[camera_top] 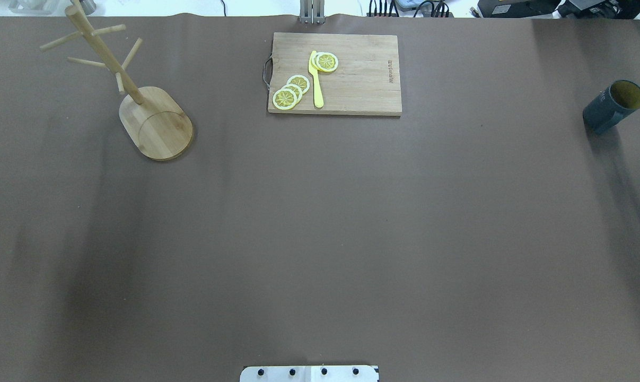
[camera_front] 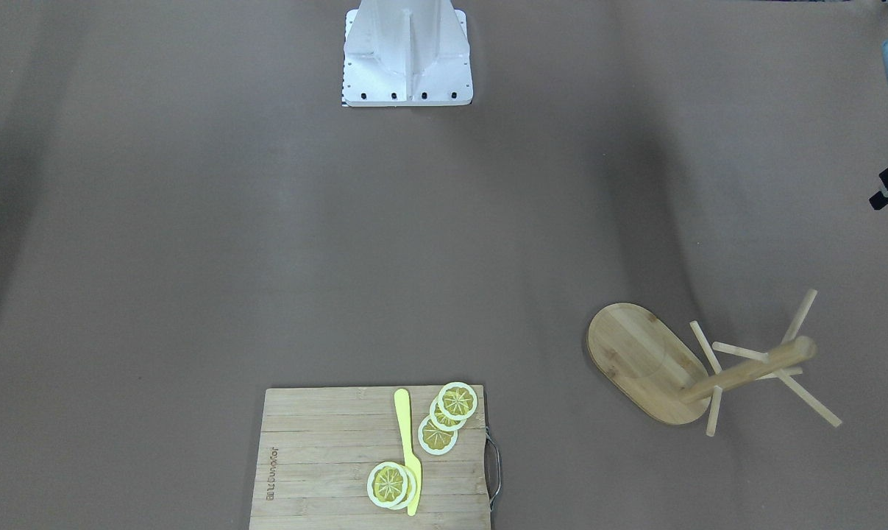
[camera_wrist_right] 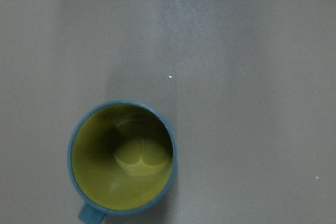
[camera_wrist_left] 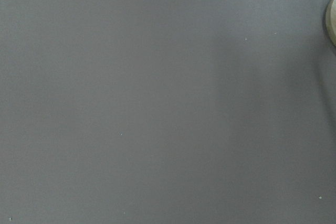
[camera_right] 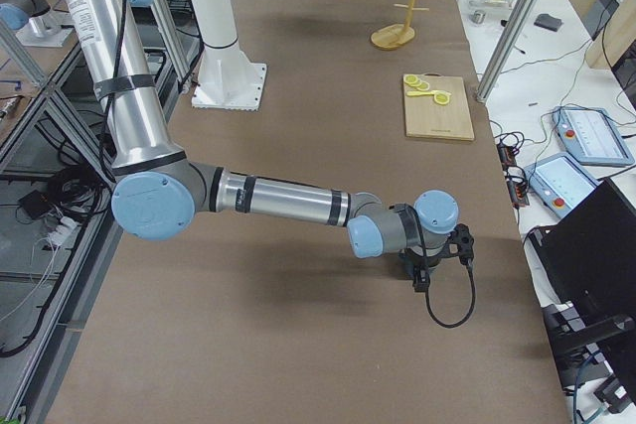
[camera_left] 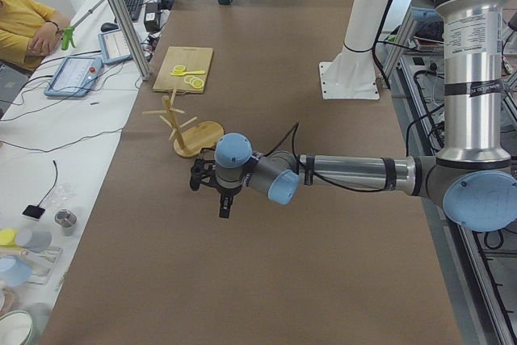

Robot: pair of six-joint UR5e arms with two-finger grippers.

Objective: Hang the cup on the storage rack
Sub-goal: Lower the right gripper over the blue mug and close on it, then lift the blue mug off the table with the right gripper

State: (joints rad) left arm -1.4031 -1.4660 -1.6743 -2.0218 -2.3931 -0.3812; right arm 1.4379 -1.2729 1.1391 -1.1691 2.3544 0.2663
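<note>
- The cup, a dark teal mug with a yellowish-olive inside, stands upright on the brown table at the right edge of the overhead view. The right wrist camera looks straight into its mouth, at lower left.
- The storage rack stands upright at upper left of the overhead view, well apart from the cup.
- A cutting board lies at top centre, bearing lemon slices and a yellow knife (slices on both sides of the knife).
- The right gripper hangs at lower right of the right side view. Its pincer is wide open.
- The left gripper hangs mid-frame in the left side view, near the rack. Its pincer is wide open too.
</note>
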